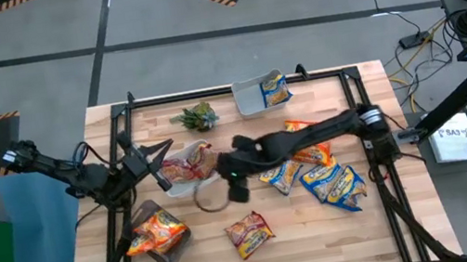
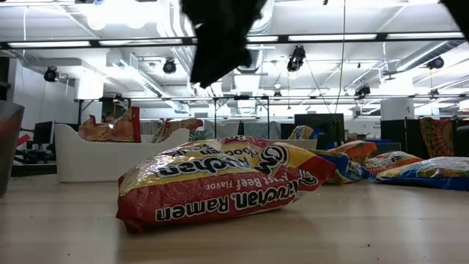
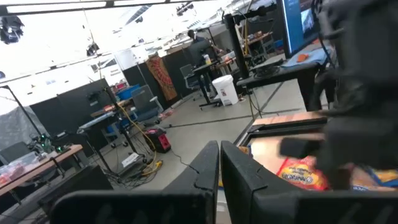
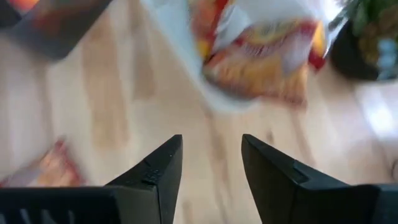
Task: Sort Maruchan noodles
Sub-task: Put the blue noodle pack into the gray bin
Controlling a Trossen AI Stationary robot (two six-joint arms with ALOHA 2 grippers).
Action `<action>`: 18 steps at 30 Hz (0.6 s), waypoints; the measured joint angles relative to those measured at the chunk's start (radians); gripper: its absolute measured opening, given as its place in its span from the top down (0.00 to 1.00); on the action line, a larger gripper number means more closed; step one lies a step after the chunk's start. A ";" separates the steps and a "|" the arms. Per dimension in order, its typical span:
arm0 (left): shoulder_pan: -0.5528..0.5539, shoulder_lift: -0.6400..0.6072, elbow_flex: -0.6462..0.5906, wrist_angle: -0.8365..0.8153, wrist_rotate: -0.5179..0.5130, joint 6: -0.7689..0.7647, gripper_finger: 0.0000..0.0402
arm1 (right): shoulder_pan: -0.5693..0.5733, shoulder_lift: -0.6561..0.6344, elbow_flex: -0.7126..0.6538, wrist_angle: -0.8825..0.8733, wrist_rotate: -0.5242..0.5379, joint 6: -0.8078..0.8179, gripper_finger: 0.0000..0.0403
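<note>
While a dozen or so crinkly plastic Maruchan ramen packets lie about the pale wooden bench point(image 1: 306, 232), the one that matters is the blue-and-yellow packet nearest the middle, left of the blue-and-yellow cluster. Seen from above, it lies to the right of the right tool point(image 1: 234, 180), which hangs over the middle, close beside a white tub point(image 1: 173, 152) already holding red packets point(image 1: 187, 166). That arm looks the nearer of the two to it. Farther right, blue-and-yellow packets point(image 1: 336, 182) cluster together, orange ones point(image 1: 300, 126) behind them; more orange packets point(image 1: 157, 230) fill a grey tub at front left, and one blue-and-yellow packet point(image 1: 275, 89) sits in another white tub at the back.

Its own camera shows the right tool's dark fingers point(image 4: 158, 165) standing apart with bare wood between them, gripping nothing. The left tool point(image 1: 160, 154) waits pressed together and empty, near the nearer white tub's left side. Likely next: the right tool moves to the right and drops across the blue-and-yellow packet's short side.
</note>
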 joint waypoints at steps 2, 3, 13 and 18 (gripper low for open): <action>0.000 0.002 0.000 0.000 0.000 -0.016 1.00 | 0.021 -0.066 -0.087 0.000 -0.002 0.034 0.62; 0.000 0.003 0.000 -0.002 0.000 -0.021 1.00 | 0.027 -0.098 -0.130 -0.003 -0.005 0.059 0.62; 0.000 0.032 0.000 0.016 0.000 -0.038 1.00 | 0.000 -0.427 -0.544 -0.126 -0.107 0.461 0.52; 0.000 0.034 0.000 0.022 0.000 -0.038 1.00 | -0.058 -0.487 -0.689 -0.125 -0.108 0.555 0.45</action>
